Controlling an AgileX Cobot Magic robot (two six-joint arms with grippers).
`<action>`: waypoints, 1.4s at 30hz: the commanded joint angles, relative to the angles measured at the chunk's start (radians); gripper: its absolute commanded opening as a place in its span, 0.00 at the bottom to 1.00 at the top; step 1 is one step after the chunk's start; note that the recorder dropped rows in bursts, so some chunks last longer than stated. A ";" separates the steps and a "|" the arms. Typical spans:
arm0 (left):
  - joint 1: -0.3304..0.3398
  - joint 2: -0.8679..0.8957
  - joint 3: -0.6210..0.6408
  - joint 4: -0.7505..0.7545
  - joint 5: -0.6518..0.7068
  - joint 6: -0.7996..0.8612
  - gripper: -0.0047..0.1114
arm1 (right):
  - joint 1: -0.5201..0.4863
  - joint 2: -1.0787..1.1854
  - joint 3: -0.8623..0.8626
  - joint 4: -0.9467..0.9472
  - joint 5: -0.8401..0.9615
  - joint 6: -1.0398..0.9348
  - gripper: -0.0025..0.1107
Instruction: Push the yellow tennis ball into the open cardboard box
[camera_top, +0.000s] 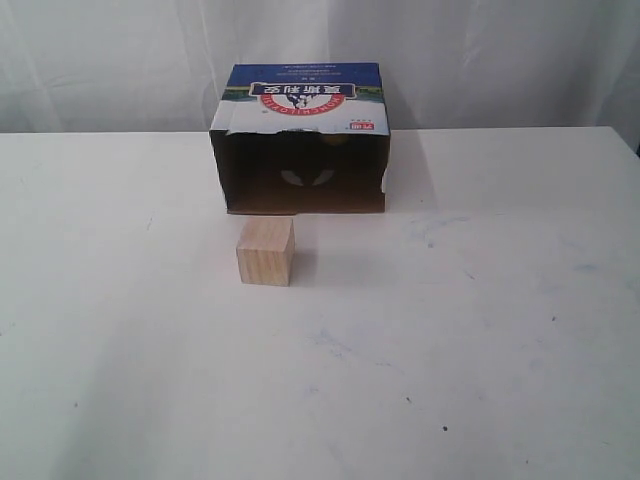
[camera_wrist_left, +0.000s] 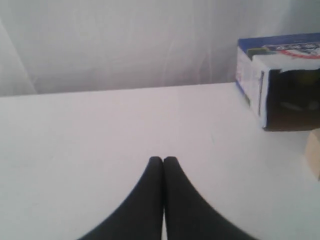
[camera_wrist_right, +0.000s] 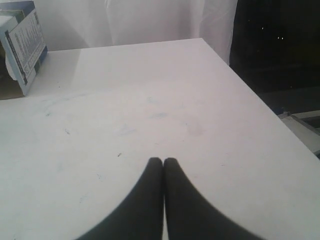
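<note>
The open cardboard box (camera_top: 300, 100) stands at the back middle of the white table, its dark opening facing the front and its blue printed panel on top. Deep in that opening a dim yellowish patch (camera_top: 335, 140) shows; I cannot tell whether it is the yellow tennis ball, and no ball lies on the table outside. The left wrist view shows the box (camera_wrist_left: 250, 85) from the side, with a greenish-yellow tint inside. My left gripper (camera_wrist_left: 163, 159) is shut on nothing above bare table. My right gripper (camera_wrist_right: 163, 160) is shut too, far from the box (camera_wrist_right: 22, 45). Neither gripper appears in the exterior view.
A pale wooden cube (camera_top: 265, 251) sits just in front of the box's opening, slightly left of its middle; its edge shows in the left wrist view (camera_wrist_left: 314, 157). The table's right edge (camera_wrist_right: 260, 100) drops to a dark area. White curtain hangs behind.
</note>
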 joint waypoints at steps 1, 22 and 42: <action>0.030 -0.040 0.069 0.326 0.028 -0.290 0.04 | 0.004 -0.006 0.001 -0.003 -0.001 -0.009 0.02; -0.044 -0.264 0.222 0.275 0.302 -0.214 0.04 | 0.004 -0.006 0.001 -0.003 -0.001 -0.009 0.02; -0.060 -0.267 0.222 0.183 0.399 -0.273 0.04 | 0.004 -0.006 0.001 -0.003 -0.002 -0.009 0.02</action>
